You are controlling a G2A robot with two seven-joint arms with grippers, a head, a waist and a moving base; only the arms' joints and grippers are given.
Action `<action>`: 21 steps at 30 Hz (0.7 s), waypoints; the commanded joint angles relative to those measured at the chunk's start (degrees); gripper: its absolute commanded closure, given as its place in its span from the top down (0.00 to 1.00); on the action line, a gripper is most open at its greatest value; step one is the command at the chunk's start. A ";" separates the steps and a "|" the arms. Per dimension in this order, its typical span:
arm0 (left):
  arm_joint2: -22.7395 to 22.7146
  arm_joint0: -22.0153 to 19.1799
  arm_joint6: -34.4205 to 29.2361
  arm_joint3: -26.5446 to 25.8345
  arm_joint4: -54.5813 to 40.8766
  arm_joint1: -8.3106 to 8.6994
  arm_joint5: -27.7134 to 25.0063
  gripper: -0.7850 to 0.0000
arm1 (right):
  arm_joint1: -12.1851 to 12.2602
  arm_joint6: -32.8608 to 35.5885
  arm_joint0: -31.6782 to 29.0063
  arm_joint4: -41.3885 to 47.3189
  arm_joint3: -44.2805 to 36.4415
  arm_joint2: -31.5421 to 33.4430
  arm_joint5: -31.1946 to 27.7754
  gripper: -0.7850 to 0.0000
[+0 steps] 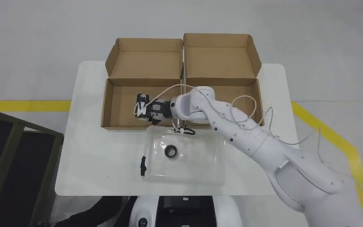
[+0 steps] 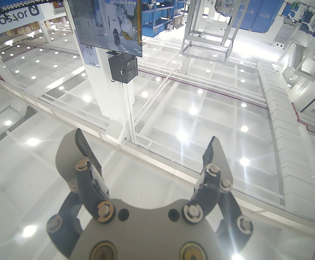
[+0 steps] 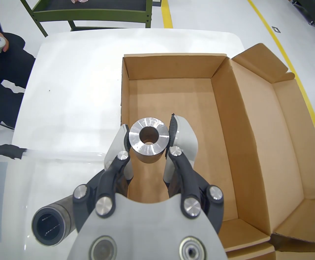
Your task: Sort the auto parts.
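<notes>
My right gripper (image 3: pixel 149 128) is shut on a shiny metal bushing (image 3: pixel 149 141) with a round bore, held well above the floor of the left cardboard box (image 3: pixel 172 98). From above, that gripper (image 1: pixel 142 106) hangs above the left box (image 1: pixel 116 105), near its middle. In a clear plastic tray (image 1: pixel 198 170) in front of the boxes lies a dark cylindrical bearing (image 1: pixel 171 151). The bearing (image 3: pixel 49 227) shows beside my right wrist. My left gripper (image 2: pixel 145 134) is open, holds nothing and points up at the ceiling.
A second open cardboard box (image 1: pixel 238 96) stands right of the first, both with lids folded back. The white table (image 1: pixel 85 142) has bare room at its left. A green cart (image 3: pixel 93 9) stands beyond the table's edge.
</notes>
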 commanded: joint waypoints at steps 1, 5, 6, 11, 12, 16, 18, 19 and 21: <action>0.00 0.00 0.00 0.00 0.00 0.00 0.00 1.00 | -0.87 -0.69 0.22 -0.55 1.70 -0.36 0.10 0.00; 0.00 0.00 0.00 0.00 0.00 0.00 0.00 1.00 | -2.77 -1.48 0.85 -1.41 4.96 -1.07 0.06 0.00; 0.00 0.00 0.00 0.00 0.00 0.00 0.00 1.00 | -3.25 -1.54 1.00 -1.54 5.79 -1.23 0.06 0.00; 0.00 0.00 0.00 0.00 0.00 0.00 0.00 1.00 | -5.60 -1.84 1.61 -2.34 9.70 -1.97 0.14 0.00; 0.00 0.00 0.00 0.00 0.00 0.00 0.00 1.00 | -6.06 -1.92 1.64 -2.46 10.51 -2.10 0.11 0.00; 0.00 0.00 0.00 0.00 0.00 0.00 0.00 1.00 | -7.74 -2.10 1.79 -3.22 13.66 -2.57 0.21 0.00; 0.00 0.00 0.00 0.00 0.00 0.00 0.00 1.00 | -8.46 -2.43 1.83 -3.63 15.23 -2.68 0.19 0.00; 0.00 0.00 0.00 0.00 0.00 0.00 0.00 1.00 | -8.80 -2.63 1.87 -3.79 15.99 -2.67 0.22 0.00; 0.00 0.00 0.00 0.00 0.00 0.00 0.00 1.00 | -9.41 -3.00 1.95 -4.14 17.39 -2.63 0.24 0.00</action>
